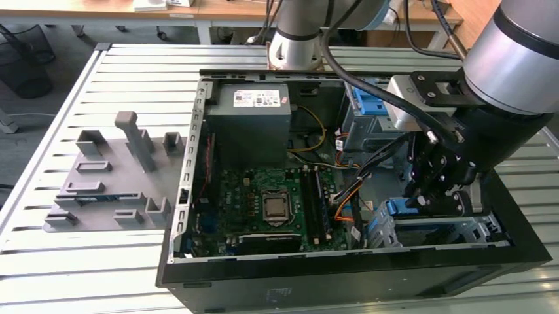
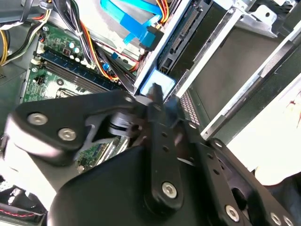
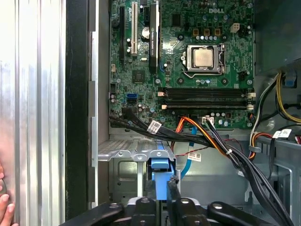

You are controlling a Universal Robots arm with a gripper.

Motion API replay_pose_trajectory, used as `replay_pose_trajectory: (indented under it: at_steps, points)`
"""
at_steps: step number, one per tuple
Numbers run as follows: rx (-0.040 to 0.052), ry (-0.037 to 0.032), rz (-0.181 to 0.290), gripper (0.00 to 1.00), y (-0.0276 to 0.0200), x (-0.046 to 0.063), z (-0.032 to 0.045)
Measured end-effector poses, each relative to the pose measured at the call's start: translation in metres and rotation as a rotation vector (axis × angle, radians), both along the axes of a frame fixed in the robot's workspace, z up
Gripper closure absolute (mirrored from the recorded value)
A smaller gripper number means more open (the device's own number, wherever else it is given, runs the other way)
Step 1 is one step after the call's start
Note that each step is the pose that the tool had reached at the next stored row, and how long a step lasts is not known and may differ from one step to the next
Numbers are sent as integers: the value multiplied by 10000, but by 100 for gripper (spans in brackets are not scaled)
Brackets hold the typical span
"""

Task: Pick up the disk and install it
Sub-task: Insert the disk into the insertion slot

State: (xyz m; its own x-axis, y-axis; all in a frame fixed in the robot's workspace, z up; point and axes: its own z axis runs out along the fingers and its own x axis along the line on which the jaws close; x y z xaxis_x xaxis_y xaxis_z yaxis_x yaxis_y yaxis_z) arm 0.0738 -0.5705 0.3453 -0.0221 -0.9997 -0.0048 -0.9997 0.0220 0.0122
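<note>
The disk sits in the metal drive bay at the front corner of the open computer case, on the exterior view's right. Its blue carrier end (image 3: pixel 161 165) shows between my fingers, and its silver body is hidden inside the bay. The same blue end (image 2: pixel 157 87) shows at the bay's mouth in the second wrist view and as a blue patch (image 1: pixel 397 208) in the exterior view. My gripper (image 3: pixel 162 190) reaches down into the case with its two black fingers (image 2: pixel 156 104) just closing on that blue end. In the exterior view the gripper (image 1: pixel 417 201) hangs right beside the blue patch.
The green motherboard (image 1: pixel 271 203) fills the case floor, with the grey power-supply box (image 1: pixel 249 124) behind it. Orange and black cables (image 3: pixel 207 136) run past the bay's edge. A blue latch piece (image 1: pixel 371 104) sits in the upper bay. A grey fixture (image 1: pixel 114 176) lies on the slatted table. A person's fingers (image 3: pixel 3 205) rest beside the case.
</note>
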Motion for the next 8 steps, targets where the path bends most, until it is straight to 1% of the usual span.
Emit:
replay_pose_trajectory:
  at_steps: [1,3,4,8]
  points:
    - [1,0,0,75,0,0,-1]
    - [1,0,0,87,0,0,-2]
    - [1,0,0,89,0,0,-3]
    - [0,0,0,89,0,0,-4]
